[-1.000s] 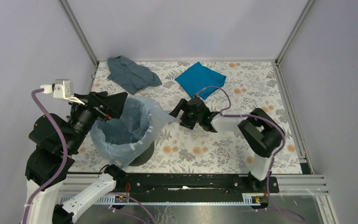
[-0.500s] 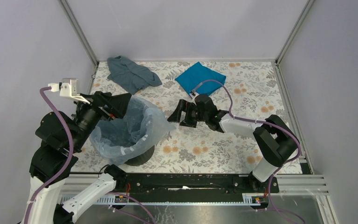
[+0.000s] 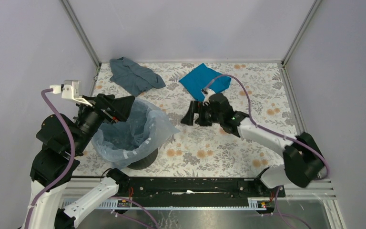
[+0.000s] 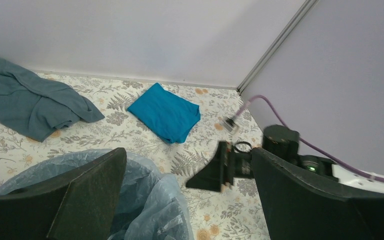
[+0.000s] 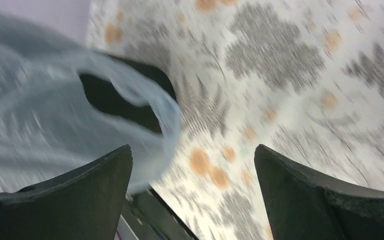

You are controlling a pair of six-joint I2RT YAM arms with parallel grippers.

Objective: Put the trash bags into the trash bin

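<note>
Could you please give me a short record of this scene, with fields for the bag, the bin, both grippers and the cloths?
bag: pale blue, open inside the bin, edge draped over the rim
bin: black, upright, by the left arm
left gripper: open, empty, at the bin's left rim
right gripper: open, empty, right of the bag, not touching it
cloths: teal cloth and grey cloth at the far side

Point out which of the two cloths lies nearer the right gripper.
The bright teal cloth, folded flat just beyond the right gripper; the grey-blue cloth lies crumpled at the far left.
</note>
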